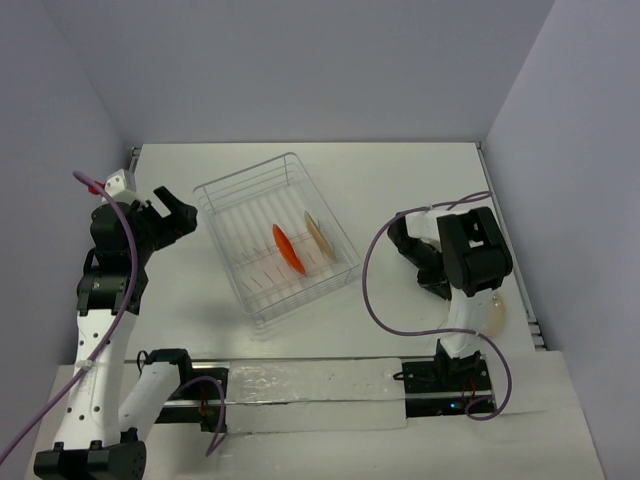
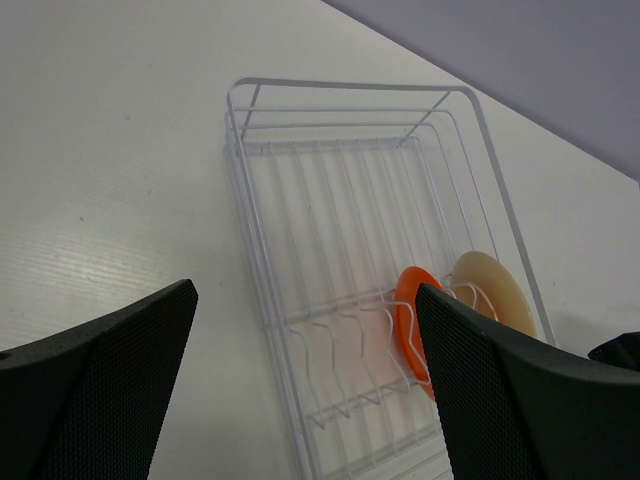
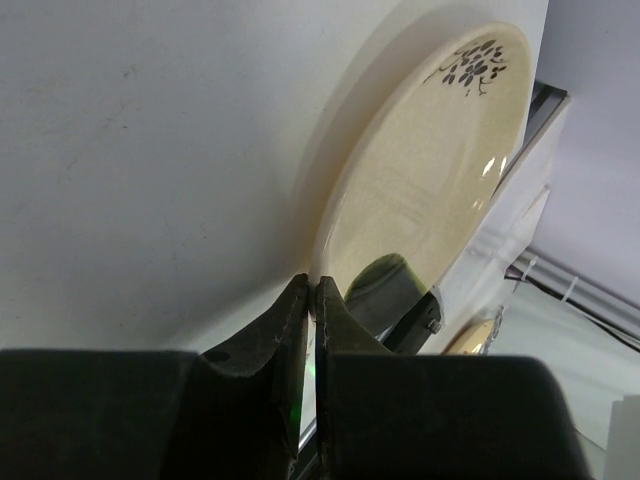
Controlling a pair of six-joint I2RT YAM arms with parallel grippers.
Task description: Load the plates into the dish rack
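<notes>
The silvery wire dish rack (image 1: 250, 225) sits askew on the middle of the table (image 1: 190, 300); a glossy orange-red plate (image 1: 288, 250) and a cream plate (image 1: 320, 237) stand upright in neighbouring slots; a third plate (image 3: 430, 170), cream with dark specks, lies by the table's right edge, the right gripper (image 3: 312, 285) pinched narrow on its rim; the left gripper (image 1: 180, 207) gapes wide, left of the rack.

Item count: three plates, one dish rack (image 1: 235, 225), two arms, one table (image 1: 400, 180).
Plates: one orange-red plate (image 1: 288, 250) and two cream units, listed as first cream plate (image 1: 320, 237) and second cream plate (image 3: 430, 170). Wire racks: one. Arms: one left arm (image 1: 108, 290) and one right arm (image 1: 470, 262). Tables: one, white.
</notes>
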